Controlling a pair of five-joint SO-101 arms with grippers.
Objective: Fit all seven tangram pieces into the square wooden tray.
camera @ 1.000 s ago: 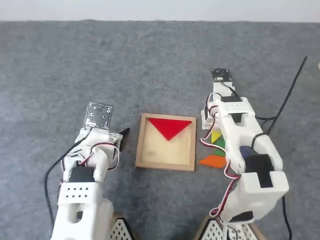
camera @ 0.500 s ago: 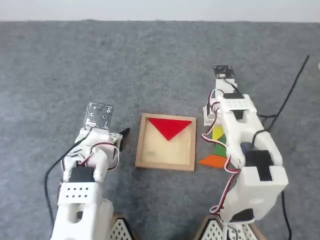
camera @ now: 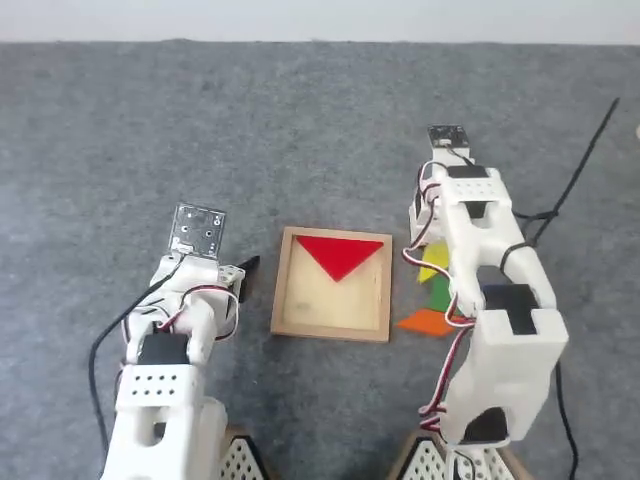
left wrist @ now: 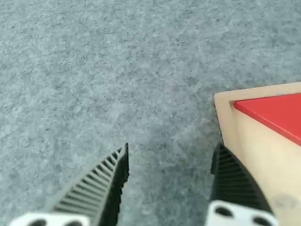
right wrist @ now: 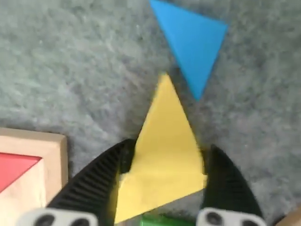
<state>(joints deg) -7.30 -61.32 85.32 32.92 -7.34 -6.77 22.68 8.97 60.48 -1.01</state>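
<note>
Right wrist: yellow triangle (right wrist: 162, 155) within hand (right wrist: 168, 149)

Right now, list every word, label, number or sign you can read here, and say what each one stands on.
None can be read. The wooden tray, red triangle, yellow triangle and blue triangle carry no print.
Any marks on the grey plate at the left arm's wrist are too small to read.
</note>
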